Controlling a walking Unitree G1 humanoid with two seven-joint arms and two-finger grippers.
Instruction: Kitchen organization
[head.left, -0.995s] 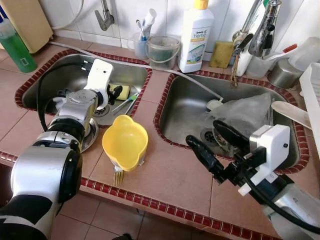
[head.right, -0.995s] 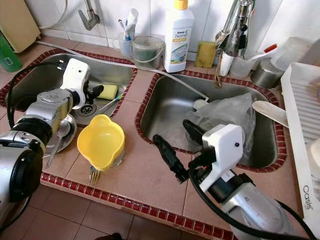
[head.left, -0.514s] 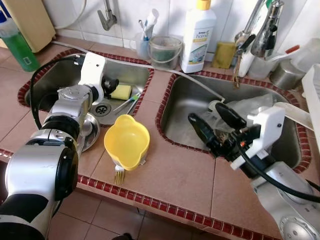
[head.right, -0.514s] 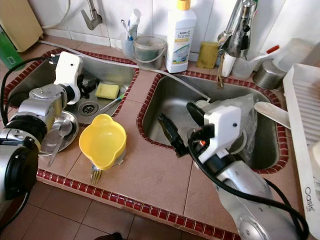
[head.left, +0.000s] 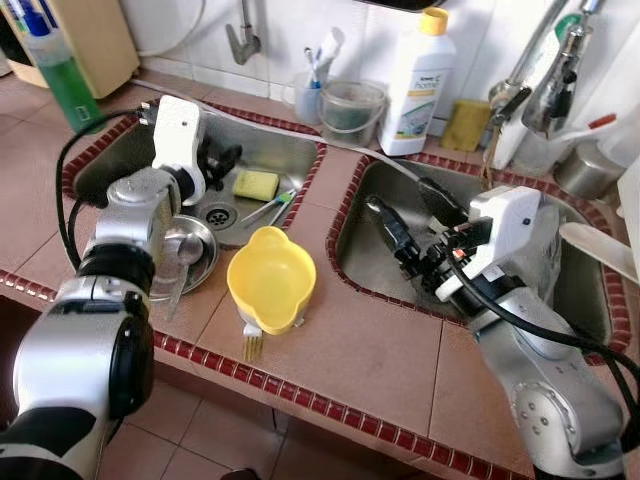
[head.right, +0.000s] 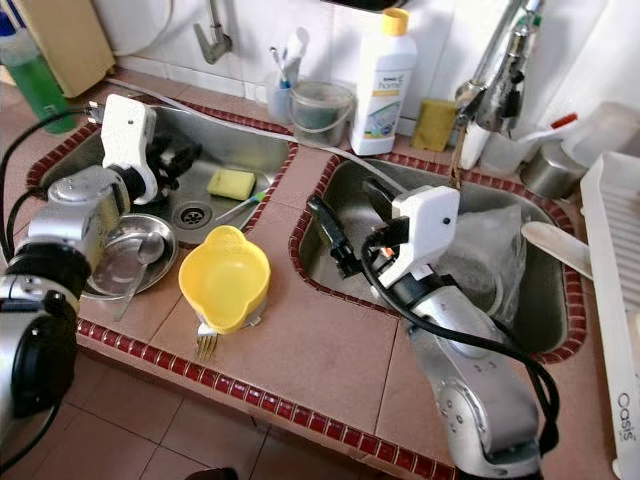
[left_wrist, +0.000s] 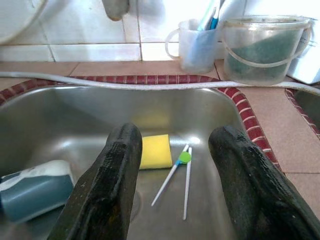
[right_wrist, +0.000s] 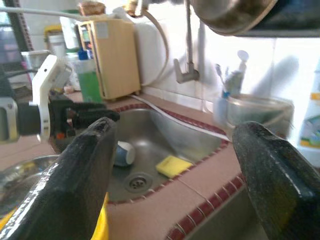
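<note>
My left gripper (head.left: 215, 160) hangs open over the left sink (head.left: 290, 150), with nothing between its fingers. Beyond its fingertips in the basin lie a yellow sponge (left_wrist: 155, 151), a pair of white chopsticks joined by a green clip (left_wrist: 177, 180) and a blue-and-white cup on its side (left_wrist: 35, 189). A yellow bowl (head.left: 270, 290) sits upright on the counter over a fork (head.left: 252, 345). A steel plate with a spoon (head.left: 190, 250) lies left of the bowl. My right gripper (head.left: 410, 210) is open and empty above the left edge of the right sink (head.left: 365, 270).
A crumpled clear plastic bag (head.left: 545, 240) lies in the right sink. Along the back wall stand a white detergent bottle (head.left: 418, 60), a clear bucket (head.left: 350, 105), a cup of brushes (head.left: 312, 90) and a green bottle (head.left: 62, 75). A white drying rack (head.right: 610, 300) stands at the right.
My right gripper has moved back to the right sink's left edge. My left gripper has risen and moved left over the left sink. The camera has shifted.
</note>
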